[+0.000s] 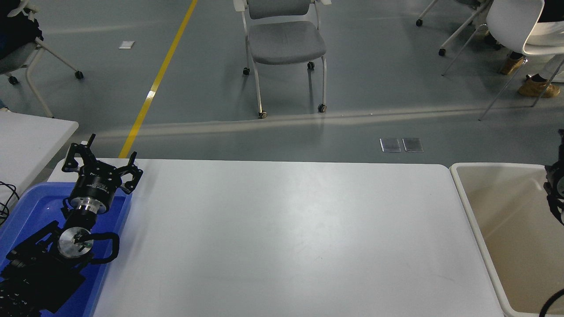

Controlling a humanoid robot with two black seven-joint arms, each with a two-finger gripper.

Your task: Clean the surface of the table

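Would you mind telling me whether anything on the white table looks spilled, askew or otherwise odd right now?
Nothing stands out. The table surface shows no spill or litter. The left gripper rests over the blue tray, and the beige bin sits squarely at the table's right end.

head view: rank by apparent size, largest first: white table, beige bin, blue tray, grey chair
1. white table
2. beige bin, cropped by the frame
3. blue tray and grey chair: look alike; the chair is farther, the tray partly hidden by the left arm.

Glossy white table surface point(282, 237), blue tray point(26, 211), beige bin point(515, 220), grey chair point(284, 39), yellow floor line point(158, 79)
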